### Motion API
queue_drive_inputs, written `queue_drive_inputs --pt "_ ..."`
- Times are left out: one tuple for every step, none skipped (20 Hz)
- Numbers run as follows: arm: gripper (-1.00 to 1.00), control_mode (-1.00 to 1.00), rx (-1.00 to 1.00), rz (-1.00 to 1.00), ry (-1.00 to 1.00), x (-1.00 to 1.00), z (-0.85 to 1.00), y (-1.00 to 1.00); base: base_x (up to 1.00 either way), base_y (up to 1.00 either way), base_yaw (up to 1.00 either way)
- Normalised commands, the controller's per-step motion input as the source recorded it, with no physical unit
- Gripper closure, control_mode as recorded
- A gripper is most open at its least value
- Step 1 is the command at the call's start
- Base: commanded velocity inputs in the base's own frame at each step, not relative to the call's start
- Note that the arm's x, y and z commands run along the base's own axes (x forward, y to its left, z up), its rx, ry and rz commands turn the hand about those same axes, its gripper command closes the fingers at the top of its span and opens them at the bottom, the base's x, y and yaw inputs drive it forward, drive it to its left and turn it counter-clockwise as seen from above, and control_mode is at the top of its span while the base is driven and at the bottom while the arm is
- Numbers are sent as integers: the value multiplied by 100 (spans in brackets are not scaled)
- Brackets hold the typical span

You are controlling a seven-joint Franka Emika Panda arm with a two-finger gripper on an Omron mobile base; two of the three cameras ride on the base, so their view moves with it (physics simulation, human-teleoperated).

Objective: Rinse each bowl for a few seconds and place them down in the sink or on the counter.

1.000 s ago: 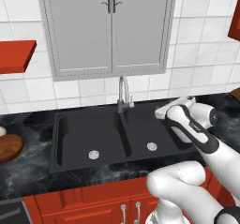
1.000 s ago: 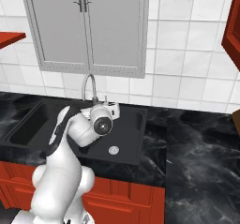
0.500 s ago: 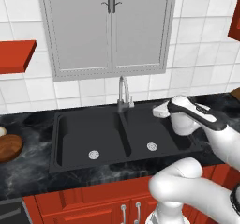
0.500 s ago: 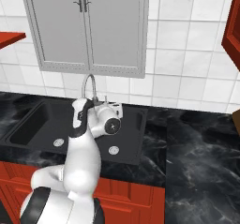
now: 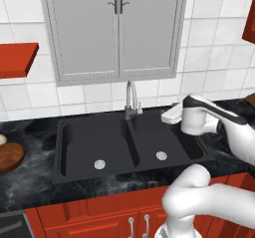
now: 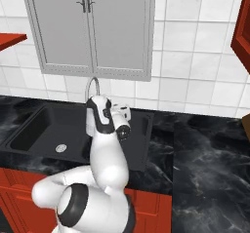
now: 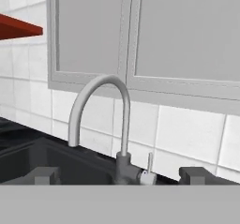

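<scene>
claw (image 7: 120,175) spread, holding nothing | bowls: one reddish-brown bowl (image 5: 10,156) | sink (image 5: 79,145) basins: two

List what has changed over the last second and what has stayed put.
The arm moved, carrying the open gripper from above the right basin of the sink toward the faucet. Nothing gripped or released. The reddish-brown bowl stayed on the counter.

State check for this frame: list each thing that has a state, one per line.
gripper: open, holding nothing, aimed at the faucet
faucet: no water running
sink: both basins hold no bowl
reddish-brown bowl: upright on the counter, left of the sink
cabinet doors: shut
</scene>
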Motion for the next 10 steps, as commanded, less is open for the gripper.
queue_drive_inputs --pt "-100 -100 -4 1 -6 29 -7 9 0 0 0" --pt "-100 -100 -4 1 -3 29 -3 11 0 0 0" --pt "-100 -100 -2 1 0 30 -1 10 0 0 0" --pt "-100 -100 -1 2 0 27 0 11 0 0 0" --pt "-100 -100 0 2 0 26 -3 8 0 0 0" --pt "-100 -100 0 2 0 21 -6 11 0 0 0" --pt "-100 -100 0 2 0 22 -7 10 0 0 0" --pt "-100 -100 0 2 0 21 -8 12 0 0 0" --pt "-100 -100 0 2 0 21 -5 9 0 0 0" --pt "-100 -100 0 2 0 19 -3 7 0 0 0"
